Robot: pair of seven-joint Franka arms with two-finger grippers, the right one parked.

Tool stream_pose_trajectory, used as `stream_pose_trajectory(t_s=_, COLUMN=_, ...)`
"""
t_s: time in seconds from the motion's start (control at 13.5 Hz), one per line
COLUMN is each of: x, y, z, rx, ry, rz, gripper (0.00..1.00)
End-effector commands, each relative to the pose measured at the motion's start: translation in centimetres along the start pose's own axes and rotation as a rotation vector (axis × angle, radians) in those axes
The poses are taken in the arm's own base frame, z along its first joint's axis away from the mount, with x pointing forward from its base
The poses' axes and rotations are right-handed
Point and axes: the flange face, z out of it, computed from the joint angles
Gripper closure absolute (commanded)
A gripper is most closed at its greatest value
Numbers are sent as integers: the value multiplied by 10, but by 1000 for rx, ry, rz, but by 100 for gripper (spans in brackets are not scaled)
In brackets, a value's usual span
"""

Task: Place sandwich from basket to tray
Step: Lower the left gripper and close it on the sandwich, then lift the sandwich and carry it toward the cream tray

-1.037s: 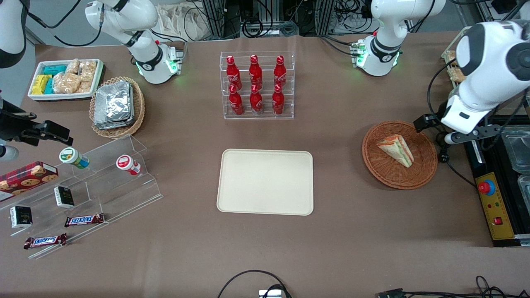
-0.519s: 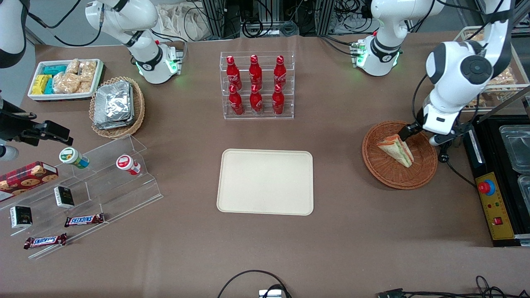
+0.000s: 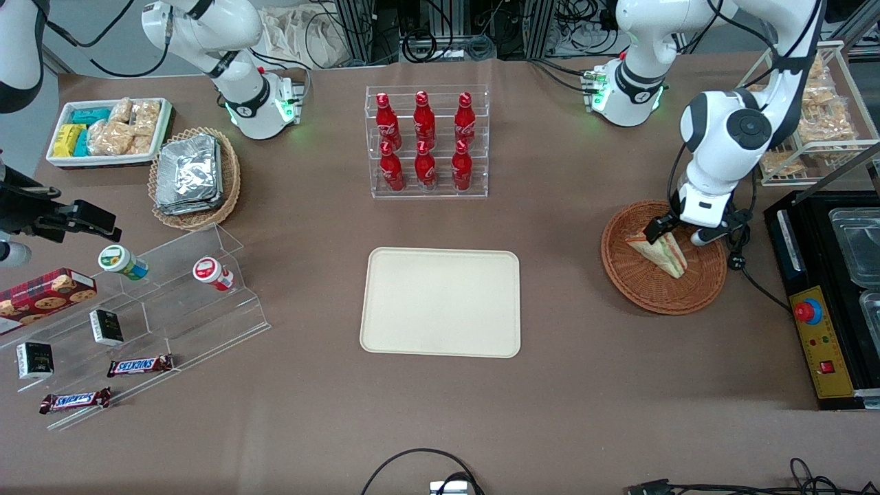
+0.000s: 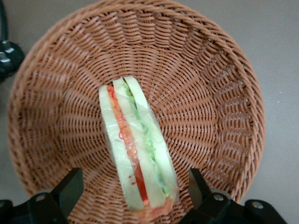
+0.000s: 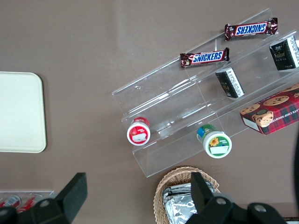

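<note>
Gripper (image 4: 133, 186) hangs wide open astride the sandwich (image 4: 136, 149), which stands on edge mid-basket (image 4: 224, 84); I worry its slick wrap lets the wedge tip or slide out as the fingers close

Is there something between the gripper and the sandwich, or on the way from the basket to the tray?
Nothing visible. The gripper hangs open directly above the sandwich in the basket, one finger on each side. Only bare table lies between the basket and the tray, which carries nothing.
</note>
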Motion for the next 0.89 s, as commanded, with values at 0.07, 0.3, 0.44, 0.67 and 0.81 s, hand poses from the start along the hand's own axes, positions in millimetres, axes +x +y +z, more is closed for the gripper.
stream_pose_trajectory(t_s=0.07, x=-11, y=0, z=28, rx=-31, ry=26, rz=-18, gripper=1)
stream_pose_trajectory(t_s=0.3, x=-11, y=0, z=30, rx=-32, ry=24, rz=-29, gripper=94)
stream_pose_trajectory(t_s=0.44, x=-10, y=1, z=28, rx=-34, ry=28, rz=-38, gripper=100)
stream_pose_trajectory(t_s=0.67, x=-10, y=13, z=10, rx=-44, ry=51, rz=-4, gripper=100)
stream_pose_trajectory(t_s=0.81, x=-12, y=33, z=-6, rx=-23, ry=36, rz=84, gripper=100)
